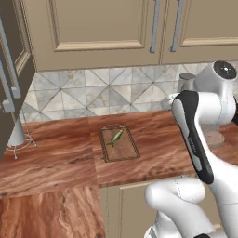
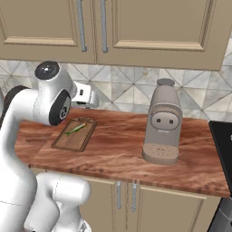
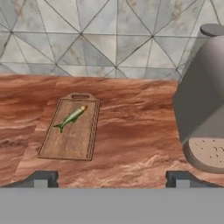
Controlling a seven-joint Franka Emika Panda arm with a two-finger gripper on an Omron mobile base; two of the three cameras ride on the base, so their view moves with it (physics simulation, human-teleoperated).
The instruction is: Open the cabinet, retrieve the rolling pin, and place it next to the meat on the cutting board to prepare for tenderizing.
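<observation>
The cabinet hangs above the counter with both doors shut, and its silver bar handles meet at the middle seam. On the counter below lies the dark cutting board. The small greenish meat rests on the board's far half. My gripper hovers open above the counter, right of the board, holding nothing. It faces the backsplash. The rolling pin is out of view.
A grey coffee machine stands on the counter right of the board, close to my hand. A darker brown tall unit bounds the left, with a wire stand beside it. Base cabinets sit below.
</observation>
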